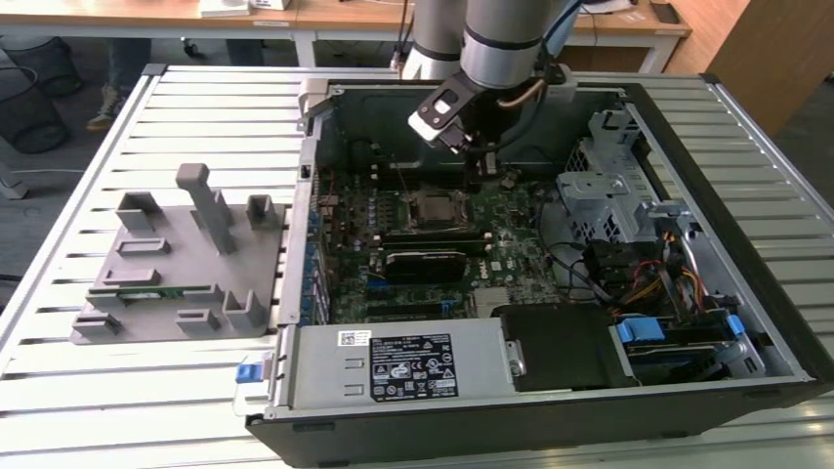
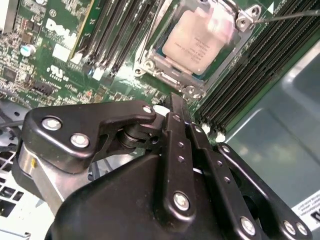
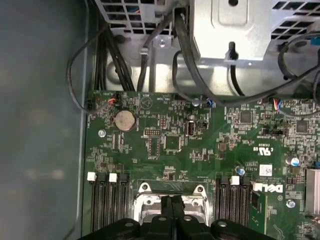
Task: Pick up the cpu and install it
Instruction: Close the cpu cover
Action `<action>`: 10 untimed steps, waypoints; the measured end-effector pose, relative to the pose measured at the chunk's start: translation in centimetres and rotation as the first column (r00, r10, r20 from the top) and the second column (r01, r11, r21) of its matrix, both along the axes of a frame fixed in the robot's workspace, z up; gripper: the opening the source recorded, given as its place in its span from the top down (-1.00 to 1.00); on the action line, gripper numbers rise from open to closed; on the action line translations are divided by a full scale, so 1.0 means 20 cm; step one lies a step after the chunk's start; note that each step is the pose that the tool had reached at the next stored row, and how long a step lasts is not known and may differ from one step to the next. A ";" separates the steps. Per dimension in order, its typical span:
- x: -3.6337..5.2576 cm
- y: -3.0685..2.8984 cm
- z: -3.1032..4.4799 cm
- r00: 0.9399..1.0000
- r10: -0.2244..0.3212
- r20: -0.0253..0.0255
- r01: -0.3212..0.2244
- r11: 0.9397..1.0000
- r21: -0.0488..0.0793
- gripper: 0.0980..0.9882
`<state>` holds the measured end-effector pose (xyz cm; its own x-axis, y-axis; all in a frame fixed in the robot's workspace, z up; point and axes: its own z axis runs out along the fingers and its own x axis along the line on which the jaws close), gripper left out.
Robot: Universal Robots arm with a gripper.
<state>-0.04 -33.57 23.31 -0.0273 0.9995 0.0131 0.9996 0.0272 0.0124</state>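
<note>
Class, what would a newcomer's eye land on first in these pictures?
The shut gripper hangs inside the open computer case, above the green motherboard. In the second wrist view the silvery cpu lies in its socket. A grey fixture sits at the exterior view's left.

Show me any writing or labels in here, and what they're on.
Black label on the silver power supply: print too small to read.
White label beside it: too small.
cpu top plate: faint print, blurred.
Motherboard: a white maker's logo; other markings too small to read.
</note>
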 end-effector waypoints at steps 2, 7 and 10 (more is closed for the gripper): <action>-0.018 0.000 -0.011 1.000 0.000 0.000 0.000 1.000 0.000 0.97; -0.096 0.000 -0.036 1.000 0.000 0.000 0.000 1.000 0.000 0.97; -0.137 0.000 -0.043 1.000 0.000 0.000 0.000 1.000 0.000 0.97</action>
